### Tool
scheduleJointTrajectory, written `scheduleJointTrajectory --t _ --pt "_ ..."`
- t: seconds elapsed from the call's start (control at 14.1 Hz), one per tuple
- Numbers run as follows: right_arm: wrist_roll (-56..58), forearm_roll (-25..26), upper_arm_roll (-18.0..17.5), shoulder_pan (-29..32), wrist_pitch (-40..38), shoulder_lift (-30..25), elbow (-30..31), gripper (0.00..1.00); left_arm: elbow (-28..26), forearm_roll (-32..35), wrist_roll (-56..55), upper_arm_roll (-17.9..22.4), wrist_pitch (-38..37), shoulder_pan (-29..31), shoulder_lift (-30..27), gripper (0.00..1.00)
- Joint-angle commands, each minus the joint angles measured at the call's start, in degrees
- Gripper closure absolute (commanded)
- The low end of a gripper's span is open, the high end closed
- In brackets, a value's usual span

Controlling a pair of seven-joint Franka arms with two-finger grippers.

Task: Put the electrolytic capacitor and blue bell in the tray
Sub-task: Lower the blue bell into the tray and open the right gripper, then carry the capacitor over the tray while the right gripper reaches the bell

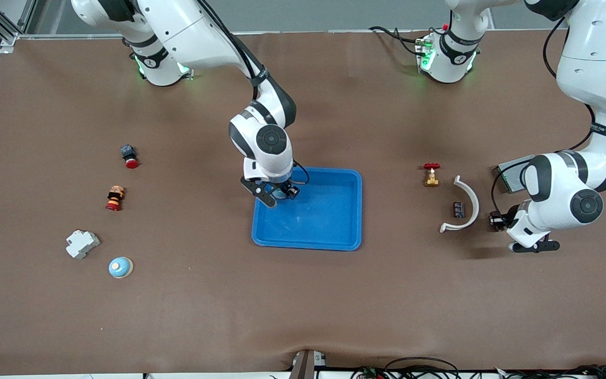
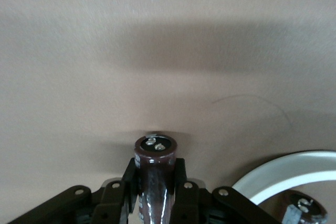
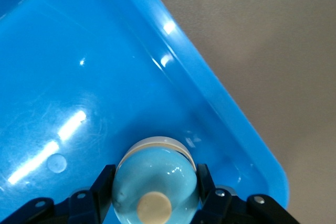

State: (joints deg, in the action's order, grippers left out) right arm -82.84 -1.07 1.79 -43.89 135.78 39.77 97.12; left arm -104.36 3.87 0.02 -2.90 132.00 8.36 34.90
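Gripping a blue bell [image 3: 156, 177], your right gripper [image 1: 278, 195] hangs over the tray [image 1: 329, 221], at the corner toward the right arm's end and the robots' bases. Its black fingers [image 3: 102, 184] clamp the bell's dome on both sides; the dome is glossy pale blue with a cream button on top and a white base ring. Tray floor beneath is smooth bright-blue plastic, shiny with glare streaks, rim raised, corners rounded.

Your left gripper [image 1: 502, 221] sits low over the brown table [image 1: 303, 316], well apart from the tray, toward the left arm's end. Its fingers [image 2: 181, 182] are clenched on an electrolytic capacitor [image 2: 155, 169]: dark brown glossy cylinder, two silver terminals on its end face. You cannot tell whether it touches the table.

Between that gripper and the tray lies a white curved plastic piece [image 1: 473, 197], with a second small dark capacitor [image 1: 458, 209] inside its arc, and a brass valve with a red handle [image 1: 432, 175] close by.

Toward the right arm's end, well apart from the tray: a second blue bell [image 1: 120, 267], a white blocky part [image 1: 82, 243], a red-and-orange stacked piece [image 1: 114, 198], and a dark button with a red cap [image 1: 129, 156]. Table covering is matte brown, slightly wrinkled.
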Motion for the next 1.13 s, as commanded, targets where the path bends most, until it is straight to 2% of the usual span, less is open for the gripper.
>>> scheduleJointTrajectory --t 0.0,0.35,0.43,0.5,0.64,0.78,0.92,1.06 --pt "-2.76 1.07 0.67 -0.85 0.88 1.71 -1.85 1.00 3.70 -0.17 -0.28 -0.26 -5.14 -0.01 -0.89 1.00" --pt "-3.65 1.07 0.76 -1.20 1.41 2.86 -2.55 1.00 15.22 -1.57 -8.87 -2.10 -20.53 -1.76 -0.89 1.00" --pt "-3.65 1.16 0.76 -1.20 1.50 2.86 -2.55 0.37 16.46 -2.02 -10.72 -2.98 -22.81 -1.68 -1.06 1.00" --pt "-3.82 1.16 0.85 -1.46 1.50 2.94 -2.55 0.00 17.34 -2.20 -13.09 -4.29 -24.66 -1.68 -1.41 1.00" --pt "-3.91 2.38 0.85 -1.55 1.33 2.86 -2.73 0.00 17.79 -2.20 -20.11 -7.36 -27.13 -1.76 -3.25 1.00" --pt "-2.95 5.80 0.76 -0.59 -1.99 2.68 -5.53 0.00 18.66 -2.02 -29.85 -11.93 -27.76 -1.94 -3.53 1.00" --pt "-1.81 6.26 0.76 -0.24 -9.36 2.59 -10.17 0.00 19.71 -1.32 -39.26 -15.19 -28.11 -3.95 -3.53 1.00" --pt "3.62 5.64 0.76 2.39 -17.71 2.07 -14.57 0.00 19.98 -1.41 -46.39 -15.46 -28.11 -7.98 -3.44 1.00"
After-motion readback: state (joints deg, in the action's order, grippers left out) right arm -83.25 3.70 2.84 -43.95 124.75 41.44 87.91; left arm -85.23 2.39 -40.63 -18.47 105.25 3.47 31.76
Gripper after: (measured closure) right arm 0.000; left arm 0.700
